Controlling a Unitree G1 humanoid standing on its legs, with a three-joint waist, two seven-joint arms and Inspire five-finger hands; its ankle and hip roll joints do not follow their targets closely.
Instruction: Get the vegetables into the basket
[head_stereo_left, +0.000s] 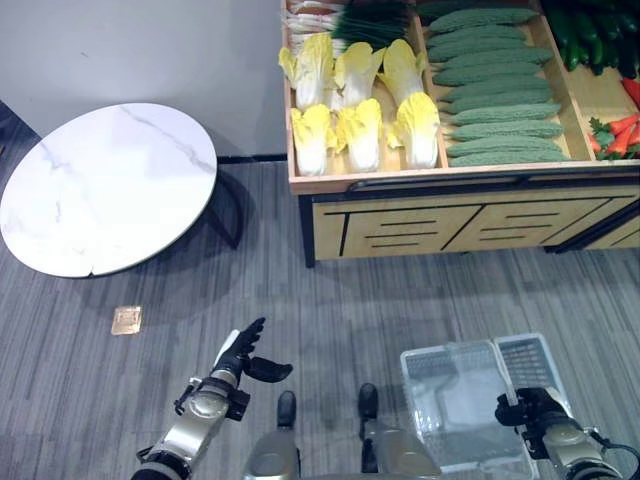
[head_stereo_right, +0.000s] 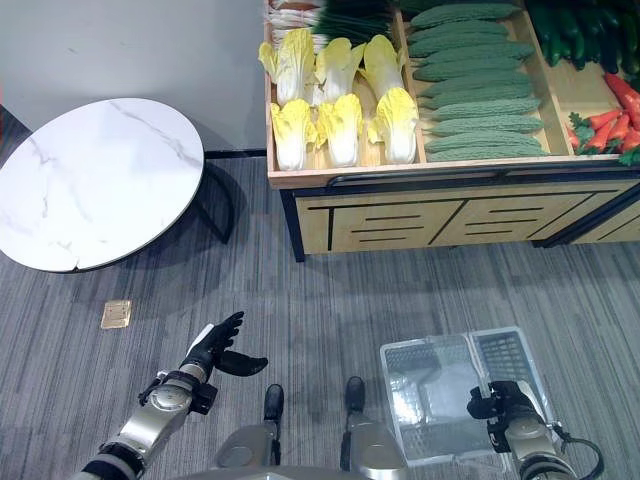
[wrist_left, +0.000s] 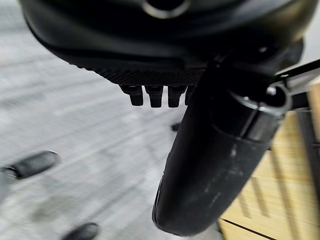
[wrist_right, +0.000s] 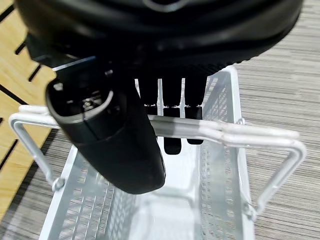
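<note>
A white plastic basket hangs low over the floor at the lower right, with no vegetables inside it. My right hand is shut on its handle, the fingers curled over the bar. My left hand is held out open at the lower left, its fingers straight and its thumb spread, holding nothing. The vegetables lie on a wooden stall ahead: yellow napa cabbages, bumpy green gourds, dark green vegetables and carrots at the far right.
The stall's wooden front stands ahead, across a stretch of grey carpet. A round white marble table on dark legs stands to the left. A small brass floor plate lies in the carpet near the left hand.
</note>
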